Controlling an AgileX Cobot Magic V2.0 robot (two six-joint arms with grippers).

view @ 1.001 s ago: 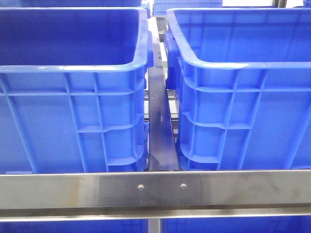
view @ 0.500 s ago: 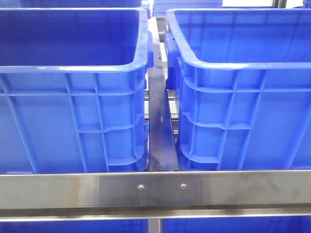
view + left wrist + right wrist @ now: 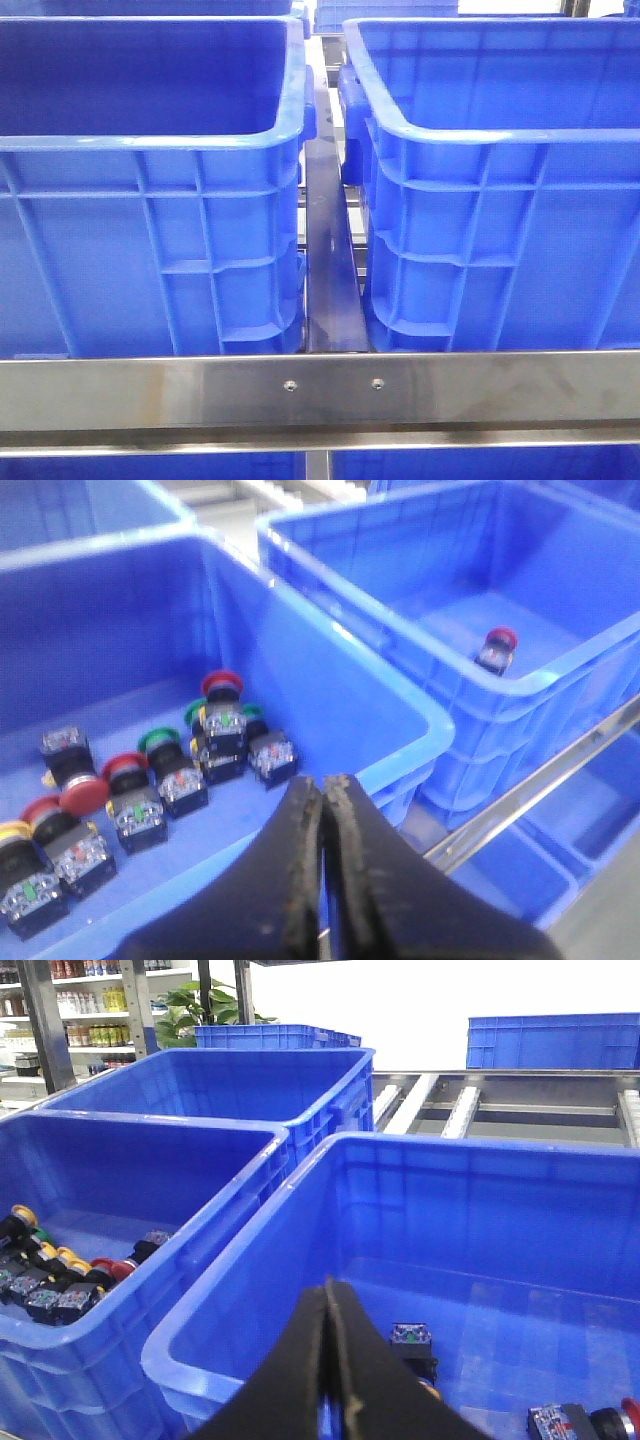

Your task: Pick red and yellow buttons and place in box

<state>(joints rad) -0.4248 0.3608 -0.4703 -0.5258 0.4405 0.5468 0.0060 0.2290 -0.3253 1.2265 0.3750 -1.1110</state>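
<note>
Front view: two blue bins stand side by side behind a steel rail [image 3: 320, 390], the left bin [image 3: 150, 250] and the right bin [image 3: 500, 250] separated by a narrow dark gap; neither arm nor any button shows here, so this view cannot confirm a grasp or a drop. Left wrist view: the left claw [image 3: 325, 810] is closed flat, pads touching, holding nothing, and it hovers above the near wall of the left bin. The buttons [image 3: 150, 780] lie in a loose cluster on that bin's floor, red, green and yellow caps mixed and touching one another; one red button [image 3: 497, 648] already lies in the right bin. Risk: with green caps pressed against red ones, a descent that is slightly off would likely pinch the wrong colour or two units at once. The claw must open before descent, or it will shove the cluster. Right wrist view: the right claw [image 3: 332, 1305] is also closed and empty, above the right bin's near rim, with a few buttons [image 3: 412, 1345] on the floor beneath. Risk: a low carry across the bin walls could catch a rim and knock a button into the gap.
</note>
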